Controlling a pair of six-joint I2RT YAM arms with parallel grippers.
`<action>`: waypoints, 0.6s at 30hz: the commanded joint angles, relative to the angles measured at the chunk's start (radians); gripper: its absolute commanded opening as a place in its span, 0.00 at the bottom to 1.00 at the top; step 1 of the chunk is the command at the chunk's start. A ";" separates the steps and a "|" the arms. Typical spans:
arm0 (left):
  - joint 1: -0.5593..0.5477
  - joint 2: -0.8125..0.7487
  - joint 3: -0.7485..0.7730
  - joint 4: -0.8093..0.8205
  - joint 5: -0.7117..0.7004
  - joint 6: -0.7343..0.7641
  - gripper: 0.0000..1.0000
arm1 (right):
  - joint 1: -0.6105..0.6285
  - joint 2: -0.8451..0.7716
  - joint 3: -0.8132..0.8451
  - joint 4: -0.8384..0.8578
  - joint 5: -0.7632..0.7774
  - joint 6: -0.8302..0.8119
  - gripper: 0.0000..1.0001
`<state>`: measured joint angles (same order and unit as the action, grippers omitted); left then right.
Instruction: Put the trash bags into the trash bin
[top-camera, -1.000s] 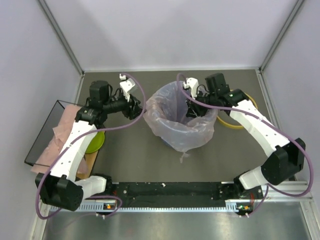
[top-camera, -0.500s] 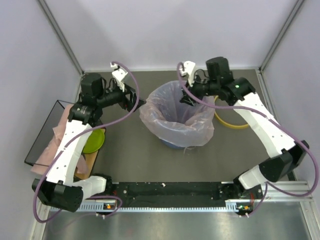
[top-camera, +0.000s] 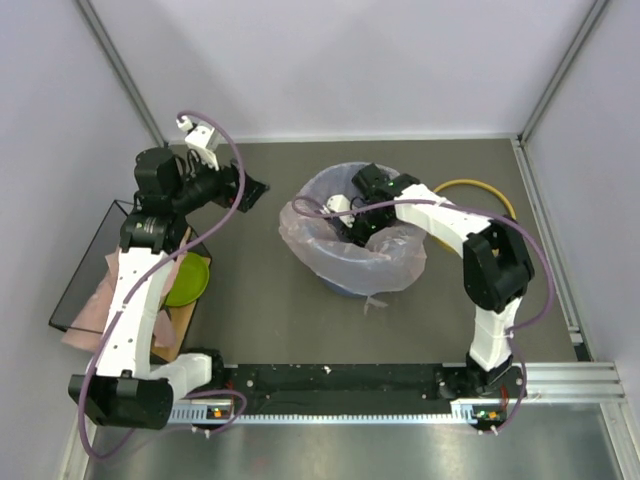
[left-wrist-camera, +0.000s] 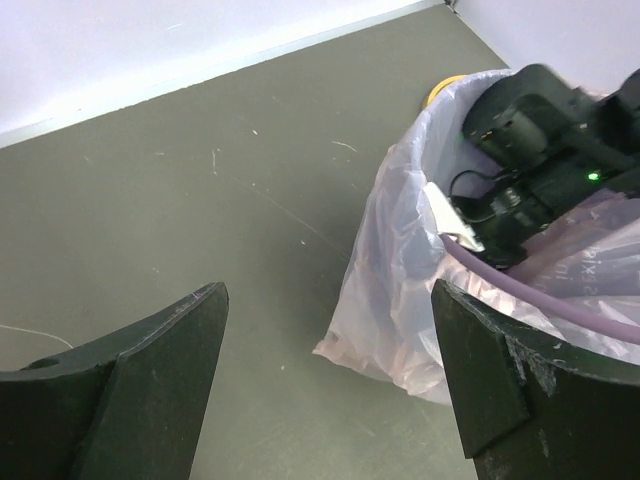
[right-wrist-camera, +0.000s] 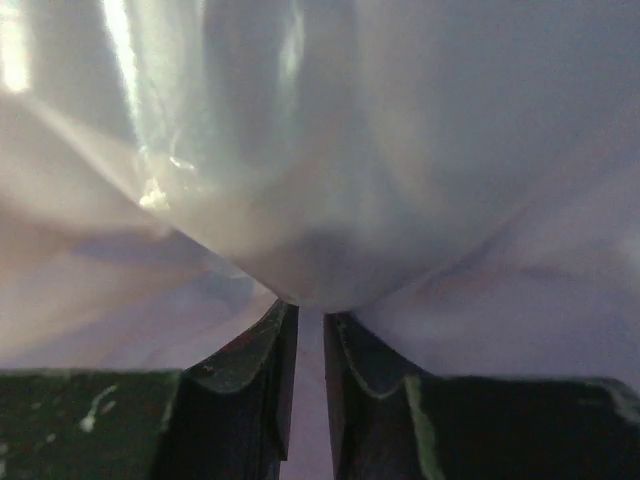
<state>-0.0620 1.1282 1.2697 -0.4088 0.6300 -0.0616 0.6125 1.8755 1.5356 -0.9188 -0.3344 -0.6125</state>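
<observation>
A pale pink trash bag (top-camera: 305, 235) is draped over the blue trash bin (top-camera: 345, 288) at the table's centre, its mouth open and its edges hanging outside. My right gripper (right-wrist-camera: 310, 315) reaches down inside the trash bag (right-wrist-camera: 400, 150). Its jaws stand almost together with a fold of film pinched between the tips. Well left of the bin, my left gripper (top-camera: 255, 190) hangs over bare table. In the left wrist view that gripper (left-wrist-camera: 328, 300) is wide open and holds nothing, with the trash bag (left-wrist-camera: 400, 300) ahead to the right.
A black tray (top-camera: 85, 265) at the left edge holds more pink bags (top-camera: 100, 295). A green bowl (top-camera: 188, 280) sits beside it. A yellow ring (top-camera: 485, 190) lies on the table behind and right of the bin. Grey walls close in the back and sides.
My left gripper has let the bag's rim go, opened wide and drawn back to the left. The right arm has swung over the bin and dipped into the bag, jaws closing.
</observation>
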 joint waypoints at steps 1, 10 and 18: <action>0.016 -0.038 -0.026 0.068 0.002 -0.041 0.89 | 0.003 0.068 -0.029 0.107 -0.017 0.020 0.15; 0.030 0.002 0.000 0.054 0.020 -0.020 0.89 | 0.004 0.068 -0.195 0.253 -0.002 0.010 0.14; 0.031 0.042 0.042 0.068 0.059 -0.030 0.89 | 0.004 -0.117 -0.134 0.282 -0.081 0.056 0.22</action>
<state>-0.0368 1.1599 1.2541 -0.3965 0.6468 -0.0803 0.6125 1.8996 1.3609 -0.6975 -0.3504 -0.5781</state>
